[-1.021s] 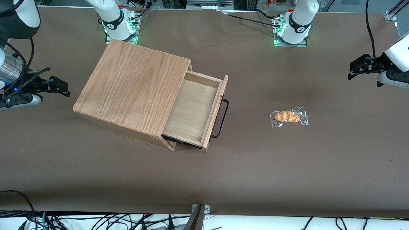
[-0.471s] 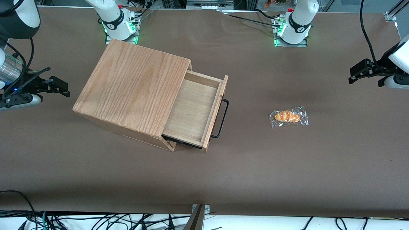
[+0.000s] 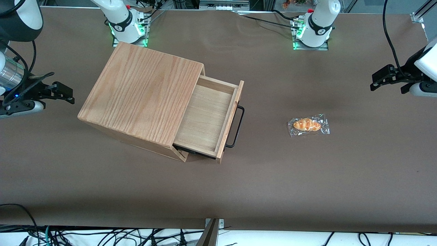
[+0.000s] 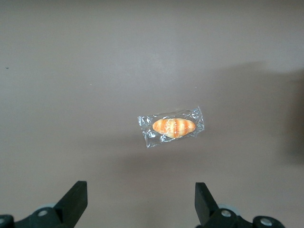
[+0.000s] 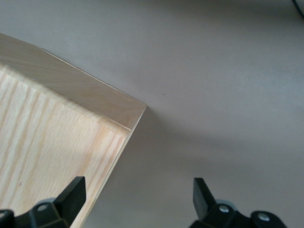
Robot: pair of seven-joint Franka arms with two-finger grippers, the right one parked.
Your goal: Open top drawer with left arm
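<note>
The top drawer [image 3: 205, 118] of the oak-grain box [image 3: 143, 92] stands pulled out, its inside bare, with the thin black bar handle [image 3: 237, 126] on its front. The left arm [image 3: 425, 66] hangs over the working arm's end of the table, well away from the drawer. Its gripper [image 3: 377, 80] is open and holds nothing. In the left wrist view the gripper [image 4: 140, 199] shows two dark fingertips [image 4: 76, 199] spread wide above the brown table.
A bread roll in clear wrap [image 3: 308, 125] lies on the table between the drawer front and the left gripper, and it shows under the wrist camera as the wrapped roll [image 4: 173, 126]. A corner of the box [image 5: 71, 123] fills the left part of the right wrist view. Arm bases [image 3: 312, 30] stand farthest from the front camera.
The left gripper has drifted slightly nearer the front camera. The drawer and the wrapped roll have not moved.
</note>
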